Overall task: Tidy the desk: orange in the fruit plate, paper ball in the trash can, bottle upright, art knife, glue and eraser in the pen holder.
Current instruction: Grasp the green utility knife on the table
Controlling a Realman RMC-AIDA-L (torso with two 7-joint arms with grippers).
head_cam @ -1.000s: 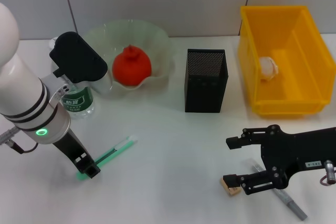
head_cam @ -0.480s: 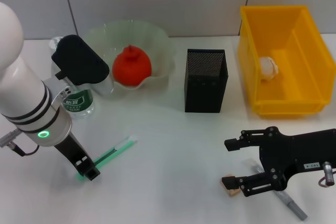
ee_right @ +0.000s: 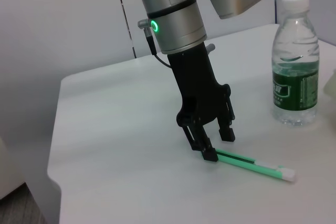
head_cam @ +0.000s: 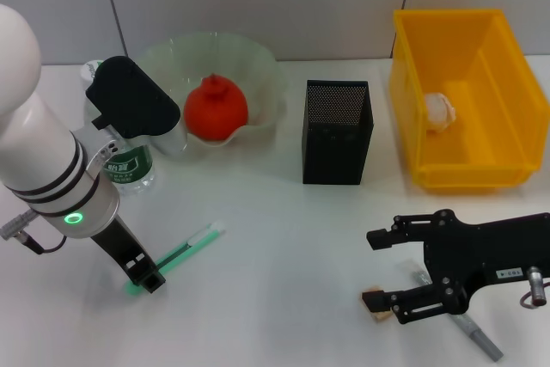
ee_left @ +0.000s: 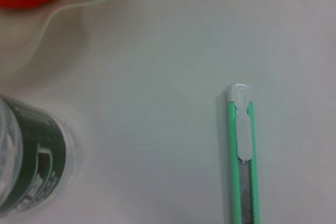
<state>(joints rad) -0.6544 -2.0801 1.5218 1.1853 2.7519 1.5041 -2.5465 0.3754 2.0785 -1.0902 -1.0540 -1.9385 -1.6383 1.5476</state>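
The green art knife [head_cam: 185,249] lies flat near the table's front left. My left gripper [head_cam: 143,278] is down at its near end, open, with its fingers [ee_right: 210,153] on either side of that end. The bottle [head_cam: 122,163] stands upright behind my left arm. An orange [head_cam: 215,109] rests in the fruit plate [head_cam: 258,62]. In the yellow trash can [head_cam: 412,83] is the paper ball [head_cam: 440,112]. My right gripper [head_cam: 371,269] is open above the table at the front right, and the tan eraser [head_cam: 373,311] lies below its nearer fingertip. A grey glue stick [head_cam: 478,339] lies partly under that arm.
The black mesh pen holder [head_cam: 338,131] stands mid-table between plate and trash can. The left wrist view looks down on the knife [ee_left: 242,156], the bottle [ee_left: 31,161] and the plate's rim [ee_left: 79,3]. Bare white table lies between the two arms.
My right gripper has stayed in place, open by the eraser. The left gripper has barely moved at the knife's end.
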